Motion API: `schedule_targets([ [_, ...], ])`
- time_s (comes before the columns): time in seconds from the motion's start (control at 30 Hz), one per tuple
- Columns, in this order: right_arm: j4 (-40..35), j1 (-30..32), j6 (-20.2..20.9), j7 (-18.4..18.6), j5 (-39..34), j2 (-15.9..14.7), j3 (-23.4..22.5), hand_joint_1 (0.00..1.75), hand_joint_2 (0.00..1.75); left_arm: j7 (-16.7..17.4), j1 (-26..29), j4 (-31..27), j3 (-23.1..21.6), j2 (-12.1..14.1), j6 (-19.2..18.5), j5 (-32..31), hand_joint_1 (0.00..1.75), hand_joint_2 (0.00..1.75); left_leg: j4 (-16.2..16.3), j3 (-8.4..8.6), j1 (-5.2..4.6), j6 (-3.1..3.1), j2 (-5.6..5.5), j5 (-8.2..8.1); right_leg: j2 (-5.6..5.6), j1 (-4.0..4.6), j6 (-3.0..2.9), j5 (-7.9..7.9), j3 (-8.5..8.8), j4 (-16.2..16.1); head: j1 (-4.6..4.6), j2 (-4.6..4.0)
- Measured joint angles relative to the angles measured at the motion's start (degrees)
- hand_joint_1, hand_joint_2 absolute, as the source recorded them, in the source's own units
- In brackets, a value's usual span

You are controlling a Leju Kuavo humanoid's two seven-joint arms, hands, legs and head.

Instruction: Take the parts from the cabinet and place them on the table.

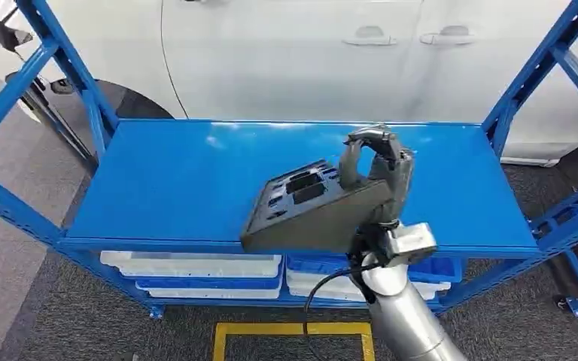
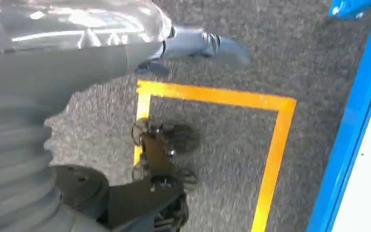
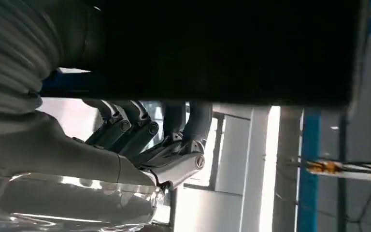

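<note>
The right hand grips the tilted part by its edge above the shelf. The hold looks shallow, so the part may slip out. The left hand is open and empty.

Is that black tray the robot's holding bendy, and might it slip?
Probably stiff: the black tray keeps its flat shape though the right hand grips just one edge. It may be fairly light, since one hand carries it. It hangs tilted over the blue shelf, so it might slip.

A car workshop or assembly floor: a white car stands right behind a blue steel rack stocked with white and blue parts bins, on grey carpet marked with yellow floor tape.
</note>
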Motion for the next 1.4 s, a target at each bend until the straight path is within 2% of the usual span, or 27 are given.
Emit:
schedule_targets([
  [0.07,-2.0,0.4,0.1,0.0,-0.2,-0.2,-0.3,1.75,1.75,-0.2,-0.2,0.0,0.2,0.1,0.0,-0.1,0.00,1.75,1.3,-0.35,0.00,-0.58,0.03,-1.40,-0.08,-0.58,-0.61,0.33,0.48,-0.7,-0.02,0.00],
  [0.17,-3.6,1.0,0.3,-0.1,-0.4,-0.3,-0.6,1.75,1.75,-0.2,-0.2,0.0,0.2,0.0,0.0,-0.1,0.00,1.75,13.4,-5.81,0.35,-1.30,0.06,-7.68,-0.27,-0.49,-0.99,0.20,0.55,-0.6,-0.02,0.00],
  [0.2,-4.0,1.4,0.7,-0.1,-0.6,-0.4,-0.7,1.75,1.75,-0.2,-0.1,0.0,0.3,0.0,0.0,-0.2,0.00,1.75,17.5,-7.70,0.36,-1.45,0.06,-8.73,-0.27,-0.42,-1.04,0.16,0.55,-0.6,-0.02,0.02],
  [0.23,-4.3,1.7,1.4,-0.3,-1.4,-0.5,-0.8,1.75,1.75,-0.2,0.0,0.0,0.3,0.0,0.0,-0.2,0.00,1.75,18.0,-7.98,0.36,-1.45,0.07,-8.26,-0.25,-0.40,-1.04,0.16,0.59,-0.6,-0.02,0.00],
  [0.27,-4.8,1.9,2.3,-0.6,-2.4,-0.6,-0.9,1.75,1.75,-0.2,0.0,0.0,0.3,0.0,0.0,-0.2,0.00,1.75,16.1,-7.07,0.35,-1.34,0.06,-6.79,-0.18,-0.37,-1.06,0.14,0.62,-0.5,-0.02,0.00],
  [0.33,-7.2,2.8,5.2,-1.0,-5.6,-0.7,-1.2,1.75,1.75,-0.3,-0.1,0.0,0.4,0.1,0.1,-0.3,0.00,1.75,5.6,-1.76,0.31,-0.75,0.06,-1.40,-0.14,-0.28,-0.95,-0.07,0.88,-0.4,-0.02,0.02],
  [0.37,-8.6,3.1,6.8,-1.1,-6.9,-0.9,-1.5,1.75,1.75,-0.3,-0.1,0.0,0.5,0.1,0.1,-0.3,0.00,1.75,0.7,0.49,0.22,-0.21,0.07,-0.24,-0.16,-0.27,-0.81,-0.17,0.95,-0.3,-0.02,0.00],
  [0.4,-10.2,3.4,8.5,-1.2,-8.4,-1.0,-1.7,1.75,1.75,-0.3,-0.2,0.0,0.6,0.1,0.2,-0.4,0.00,1.75,-0.1,1.07,-0.16,0.05,0.08,-0.84,-0.16,0.11,-0.50,-0.22,0.76,-0.2,-0.02,0.00],
  [0.5,-14.5,4.9,12.6,-1.1,-11.4,-1.0,-1.7,1.75,1.75,-0.5,0.0,0.0,0.7,0.1,0.5,-0.6,0.00,1.75,0.0,0.88,-0.36,0.61,-0.04,-0.66,-0.18,-0.23,0.38,-0.02,0.79,-0.5,-0.02,0.00],
  [0.57,-16.4,5.6,15.1,-1.1,-13.1,-1.1,-1.8,1.75,1.75,-0.6,0.0,0.0,0.7,0.1,0.7,-0.9,0.00,1.75,-1.1,1.41,0.25,1.38,0.15,0.00,-0.14,-0.17,1.06,-0.91,0.69,0.4,-0.02,0.00],
  [0.6,-17.7,6.0,16.9,-1.2,-14.1,-1.1,-2.0,1.75,1.75,-0.8,0.0,0.0,0.7,0.1,0.9,-1.1,0.00,1.75,-1.3,1.42,0.29,1.73,0.21,0.06,-0.17,-0.22,1.37,-2.87,-0.55,3.0,-0.02,0.02],
  [0.67,-19.4,7.3,20.4,-1.4,-15.6,-1.1,-2.3,1.75,1.75,-1.2,0.0,0.0,0.7,0.1,0.6,-1.4,0.00,1.75,-1.2,1.37,0.23,1.85,0.20,0.02,-0.17,-0.55,1.78,-7.43,-4.81,12.2,0.00,0.00],
  [0.7,-20.1,7.9,21.9,-1.4,-16.0,-1.1,-2.4,1.75,1.75,-1.4,0.0,0.0,0.7,0.1,0.3,-1.5,0.00,1.75,-1.2,1.34,0.22,1.84,0.21,0.01,-0.17,-0.62,1.96,-8.74,-6.73,16.1,0.00,0.00],
  [0.73,-20.8,8.3,23.0,-1.4,-16.1,-1.1,-2.4,1.75,1.75,-1.6,0.0,0.0,0.7,0.0,0.0,-1.6,0.00,1.75,-1.2,1.37,0.25,1.81,0.20,-0.01,-0.19,-0.74,2.11,-8.60,-7.64,17.8,-0.02,0.00],
  [0.77,-21.6,8.5,24.2,-1.4,-16.2,-1.2,-2.4,1.75,1.75,-1.8,0.0,0.0,0.7,0.0,-0.3,-1.6,0.00,1.75,-1.2,1.43,0.27,1.73,0.19,-0.06,-0.19,-0.97,2.25,-6.96,-6.90,16.1,0.00,0.00],
  [0.87,-24.0,7.9,26.0,-1.4,-16.4,-1.3,-2.4,1.75,1.75,-2.6,-0.2,0.0,0.7,-0.3,-0.6,-2.1,0.00,1.75,-0.3,1.51,0.37,1.04,0.04,-0.62,-0.33,-1.50,2.41,-0.01,0.31,1.7,0.00,0.00],
  [0.9,-24.3,7.3,26.4,-1.3,-16.4,-1.3,-2.4,1.75,1.75,-2.8,-0.3,0.0,0.7,-0.3,-0.6,-2.2,0.00,1.75,0.0,1.23,-0.05,0.63,0.03,-0.89,-0.25,-1.15,2.10,-1.02,0.78,0.5,0.00,0.00],
  [0.93,-25.0,6.6,26.8,-0.6,-16.5,-1.4,-2.3,1.75,1.75,-2.9,-0.4,0.0,0.7,-0.3,-0.8,-2.3,0.00,1.75,0.2,1.09,-0.04,0.41,0.03,-0.96,0.02,-1.23,1.38,-0.67,0.56,0.5,-0.02,0.00],
  [1.0,-25.7,5.1,27.3,0.9,-17.5,-1.5,-2.3,1.75,1.75,-3.1,-0.6,0.0,0.7,-0.3,-1.1,-2.6,0.00,1.75,-0.1,1.22,0.13,-0.24,0.06,-0.83,0.06,-0.83,0.65,-0.75,0.47,0.6,-0.02,0.02],
  [1.07,-26.1,3.0,27.9,2.3,-18.6,-1.7,-2.0,1.75,1.75,-3.1,-0.8,0.0,0.7,-0.3,-1.2,-2.7,0.00,1.75,0.6,1.05,0.36,-0.86,0.10,-1.44,-0.06,-1.15,-0.14,-0.37,0.69,0.1,-0.02,0.00],
  [1.1,-26.3,2.1,27.9,2.5,-18.9,-1.8,-1.9,1.75,1.75,-3.2,-0.9,0.0,0.7,-0.3,-1.2,-2.7,0.00,1.75,2.7,0.15,0.36,-1.02,0.12,-3.06,-0.14,-1.14,-0.47,-0.41,0.76,0.1,-0.02,0.00],
  [1.2,-26.4,1.2,28.1,3.0,-19.1,-2.0,-1.6,1.75,1.75,-3.2,-0.9,0.0,0.7,-0.5,-1.2,-2.8,0.00,1.75,15.8,-5.88,0.42,-1.43,0.12,-9.12,-0.37,-0.80,-0.91,-0.46,0.66,0.1,-0.02,0.00],
  [1.23,-26.3,1.1,28.0,3.2,-19.1,-2.1,-1.5,1.75,1.75,-3.2,-0.8,0.0,0.7,-0.5,-1.2,-2.8,0.00,1.75,18.2,-7.07,0.42,-1.43,0.12,-9.58,-0.49,-0.68,-1.04,-0.24,0.60,0.2,-0.02,0.00],
  [1.27,-26.1,0.8,27.6,3.4,-19.1,-2.3,-1.2,1.75,1.75,-3.1,-0.7,0.0,0.7,-0.5,-1.2,-2.8,0.00,1.75,17.7,-6.81,0.42,-1.30,0.12,-8.64,-0.43,-0.57,-1.05,-0.25,0.58,0.3,-0.02,0.02],
  [1.3,-25.8,0.4,27.1,3.5,-19.1,-2.5,-0.7,1.75,1.75,-2.9,-0.7,0.0,0.7,-0.5,-1.1,-2.9,0.00,1.75,14.5,-5.21,0.39,-1.03,0.12,-6.50,-0.35,-0.47,-1.04,-0.24,0.58,0.3,-0.02,0.00],
  [1.37,-25.3,-0.2,26.7,3.5,-19.2,-2.7,0.0,1.75,1.75,-2.6,-0.8,0.0,0.9,-0.5,-0.8,-2.9,0.00,1.75,3.8,0.21,0.18,-0.03,0.11,-1.49,-0.31,-0.29,-1.02,-0.23,0.69,0.4,-0.02,0.00],
  [1.4,-25.1,-0.4,26.5,3.5,-19.2,-2.8,0.3,1.75,1.75,-2.5,-0.8,0.0,1.0,-0.5,-0.7,-2.9,0.00,1.75,0.8,1.57,-0.05,0.53,0.07,-1.71,-0.33,-0.29,-0.87,-0.17,0.59,0.4,-0.02,0.00],
])
